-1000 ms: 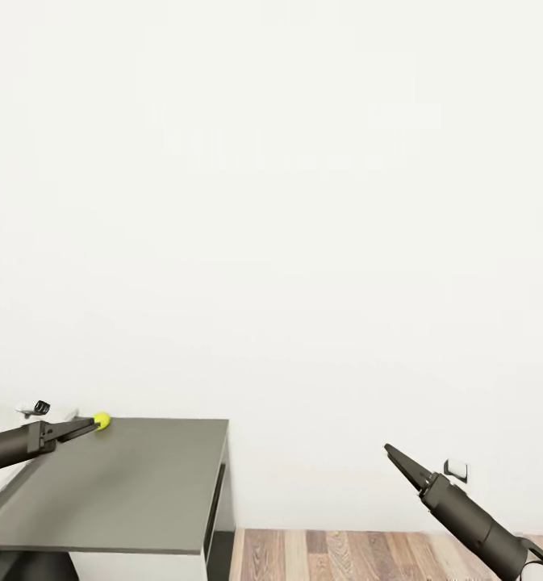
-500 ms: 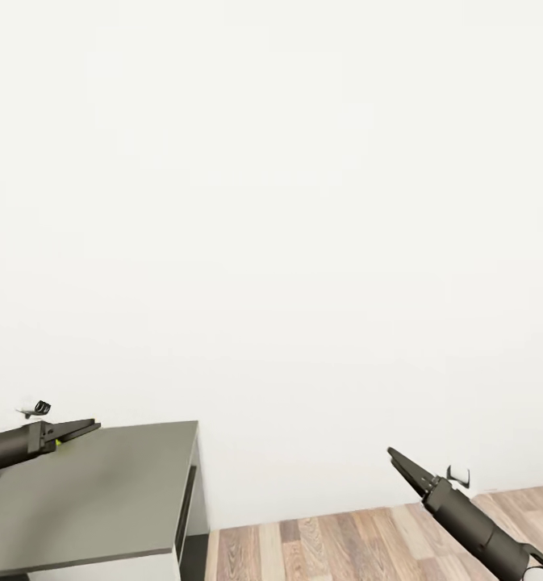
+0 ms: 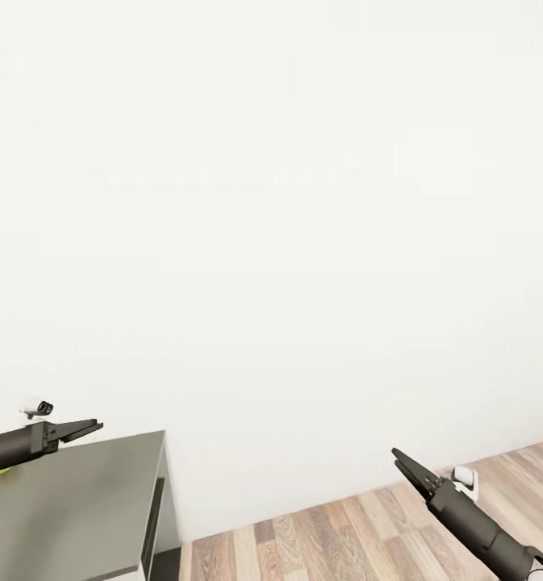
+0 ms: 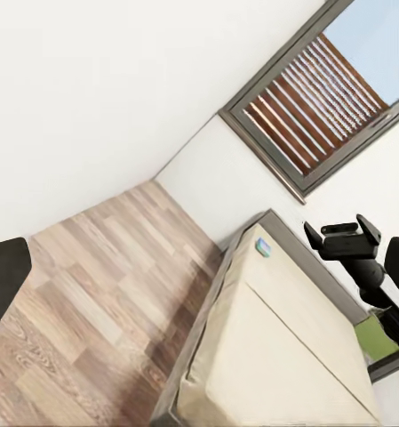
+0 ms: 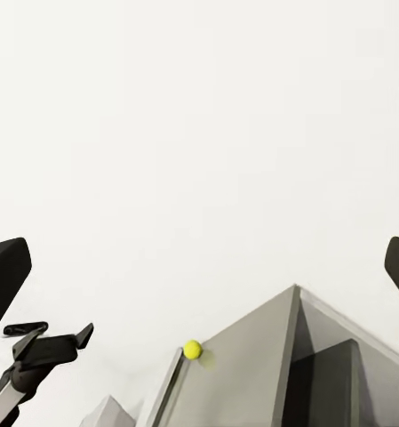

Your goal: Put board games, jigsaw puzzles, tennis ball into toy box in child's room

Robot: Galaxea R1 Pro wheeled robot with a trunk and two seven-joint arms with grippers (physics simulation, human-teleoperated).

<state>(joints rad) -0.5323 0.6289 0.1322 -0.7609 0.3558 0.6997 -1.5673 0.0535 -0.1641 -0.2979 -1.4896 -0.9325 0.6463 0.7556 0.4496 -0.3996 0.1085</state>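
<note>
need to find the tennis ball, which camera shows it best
The right wrist view: the tennis ball sits whole and unblocked on the table near its edge. The head view gives a yellow-green sliver under the left gripper. The left wrist view faces the bed.

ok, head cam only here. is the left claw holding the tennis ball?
Observer: No. In the right wrist view the tennis ball lies on the table by its edge, apart from the left claw.
Operator: any toys on the bed?
Observer: Left wrist view shows a small blue box lying on the bed.
Operator: claws open?
Observer: Each wrist view shows its fingers spread wide, nothing between; the right claw is empty too.
</note>
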